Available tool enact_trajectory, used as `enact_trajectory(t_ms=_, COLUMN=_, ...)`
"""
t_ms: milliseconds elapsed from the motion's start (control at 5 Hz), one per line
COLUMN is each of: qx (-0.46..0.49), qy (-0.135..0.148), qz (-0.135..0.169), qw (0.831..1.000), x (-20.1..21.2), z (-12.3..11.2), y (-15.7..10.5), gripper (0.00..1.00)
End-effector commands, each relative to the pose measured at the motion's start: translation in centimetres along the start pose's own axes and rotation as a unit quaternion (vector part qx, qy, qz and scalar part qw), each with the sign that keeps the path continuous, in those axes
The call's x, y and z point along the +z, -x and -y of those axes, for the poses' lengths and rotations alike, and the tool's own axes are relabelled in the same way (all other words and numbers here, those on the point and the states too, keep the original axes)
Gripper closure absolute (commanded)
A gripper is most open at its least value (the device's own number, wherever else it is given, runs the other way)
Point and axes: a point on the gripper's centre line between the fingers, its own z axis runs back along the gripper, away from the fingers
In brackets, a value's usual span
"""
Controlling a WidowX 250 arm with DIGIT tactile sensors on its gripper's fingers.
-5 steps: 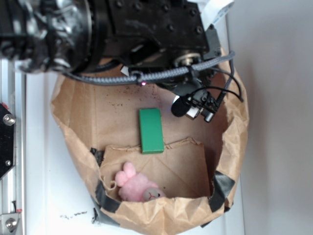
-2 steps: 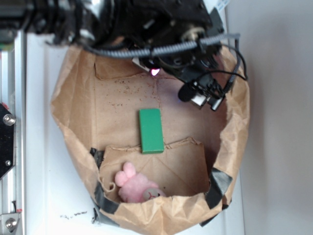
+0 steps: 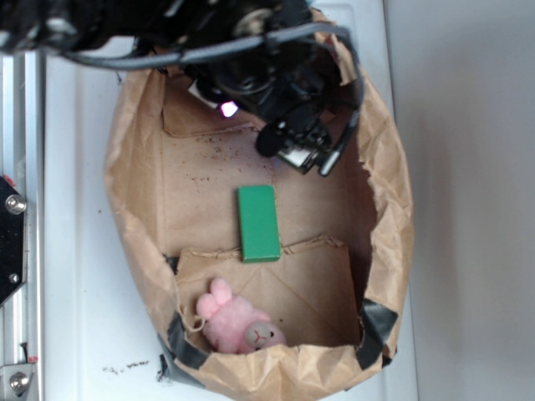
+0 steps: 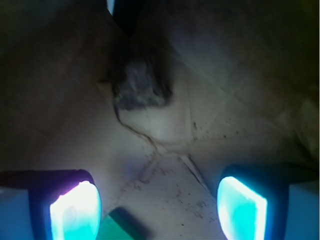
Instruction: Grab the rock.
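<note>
- We count one rock (image 4: 140,85), one green block (image 3: 258,223), one pink plush toy (image 3: 238,322), all inside one paper bag (image 3: 393,209).
- Our gripper (image 4: 159,207) hangs spread and empty, its fingers (image 4: 75,210) glowing.
- The rock lies ahead of the gripper on the bag floor, lumpy, with no clear long axis.

We see a brown paper bag (image 3: 393,209) lying open; a green block (image 3: 258,223) rests flat at its middle, and a pink plush toy (image 3: 236,323) sits near its taped lower rim.
</note>
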Motion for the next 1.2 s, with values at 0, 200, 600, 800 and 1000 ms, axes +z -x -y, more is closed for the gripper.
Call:
enact_trajectory(t_ms=0, qx=0.024, qy=0.024, qz=0.070, qw=0.997, x=0.4, z=-1.0, y=-3.1, gripper=0.00)
enact_trajectory(t_ms=200, qx=0.040, qy=0.029, qz=0.068, qw=0.996, x=0.8, z=-0.4, y=-3.9, gripper=0.00)
enact_trajectory(t_ms=600, qx=0.041, qy=0.036, qz=0.079, qw=0.995, x=0.6, z=0.0, y=-4.6, gripper=0.00)
enact_trajectory(t_ms=800, qx=0.046, qy=0.035, qz=0.087, qw=0.995, x=0.3, z=-0.1, y=-4.9, gripper=0.00)
enact_trajectory(t_ms=1000, qx=0.051, qy=0.031, qz=0.101, qw=0.993, x=0.2, z=0.1, y=-5.3, gripper=0.00)
